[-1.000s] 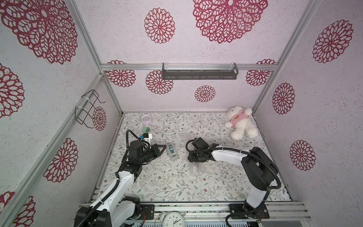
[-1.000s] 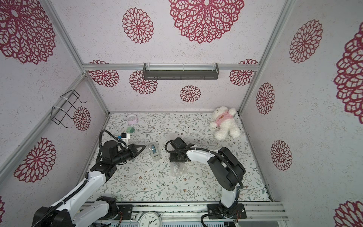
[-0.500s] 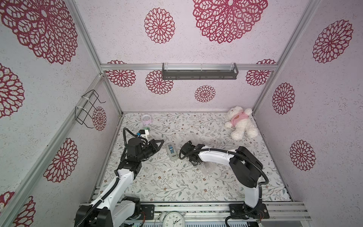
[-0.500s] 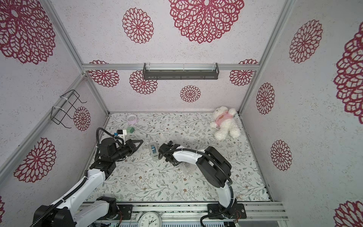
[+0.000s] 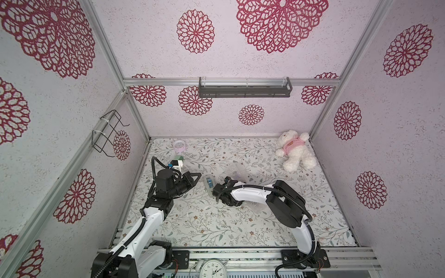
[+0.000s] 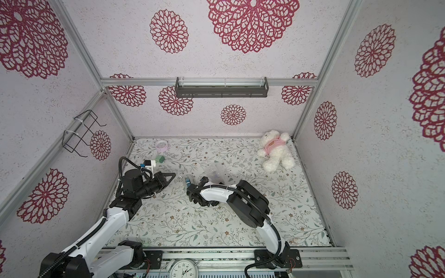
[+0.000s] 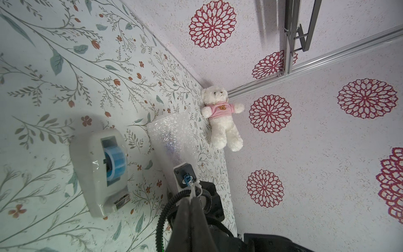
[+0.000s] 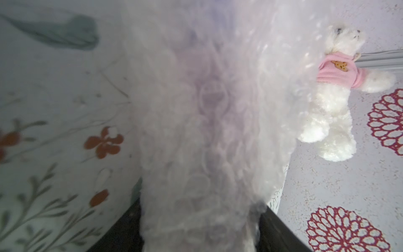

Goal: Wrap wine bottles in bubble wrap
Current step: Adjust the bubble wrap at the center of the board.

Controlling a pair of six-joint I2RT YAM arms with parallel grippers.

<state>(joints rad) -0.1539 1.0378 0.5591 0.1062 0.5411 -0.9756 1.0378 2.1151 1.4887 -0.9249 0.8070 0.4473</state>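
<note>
The bubble wrap (image 7: 168, 128) is rolled into a whitish, crinkly tube. The wine bottle (image 7: 172, 145) sits inside it and shows only as a purple smear through the bubbles. The tube lies near the middle of the desk (image 5: 216, 223), running slantwise under my right hand (image 5: 230, 179) from back left to front right, not toward the teddy bear (image 5: 295, 151), which is well apart in the far corner. The tape dispenser (image 7: 102, 170) stands just beside the tube, between my two hands.

In the right wrist view the tube fills the gap between my right hand's jaws, one dark jaw on each side of it. I cannot tell whether they are pinching it or only flanking it. My left hand (image 5: 198, 174) is pressed together on nothing and hovers above the desk, pointing toward the dispenser.

I judge this bundle to be awkward to handle. The wrap is light, soft, slick and springy, so it will want to unroll where it is not pinned. The glass inside is hard, fragile and heavy with liquid, and it could slide along the tube if I tilt it. The hollow ends would simply collapse under my fingers. I would take hold around the middle, where the purple shows and the bottle's body backs the plastic. There I would squeeze just enough to pin the loose edge.
</note>
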